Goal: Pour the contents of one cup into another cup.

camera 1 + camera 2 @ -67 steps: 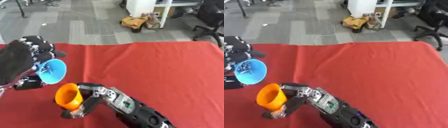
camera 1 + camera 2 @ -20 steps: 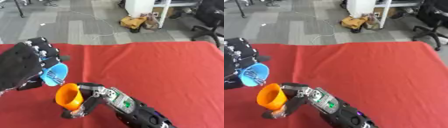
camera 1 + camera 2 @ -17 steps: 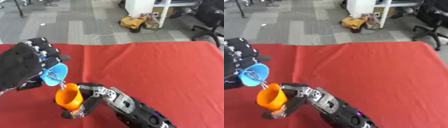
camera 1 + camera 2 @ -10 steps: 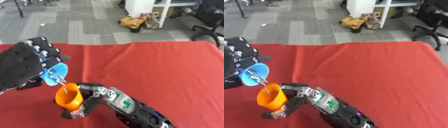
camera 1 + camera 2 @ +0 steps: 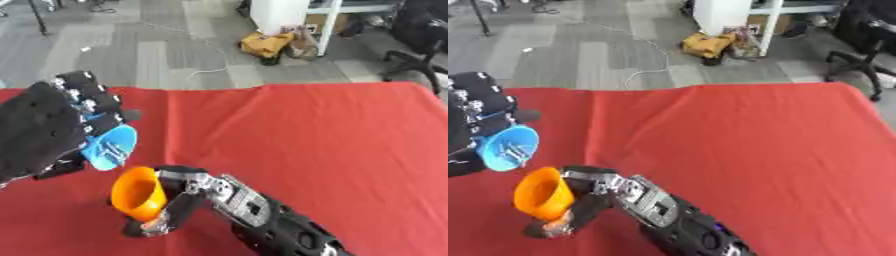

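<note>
The left hand [image 5: 44, 132] is cut off by the picture's edge at 9 o'clock, and its bulk hides the back wall of the blue cup [image 5: 111, 147]. Small pale bits inside that cup are too blurred to identify. The right hand's [image 5: 179, 192] fingers [image 5: 156, 225] cover the orange cup's [image 5: 138, 193] base. The right forearm runs off at 6 o'clock.

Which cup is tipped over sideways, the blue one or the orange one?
The blue cup. The left hand holds it tipped, mouth facing sideways and down toward the orange cup, which the right hand holds below with its mouth facing up.
</note>
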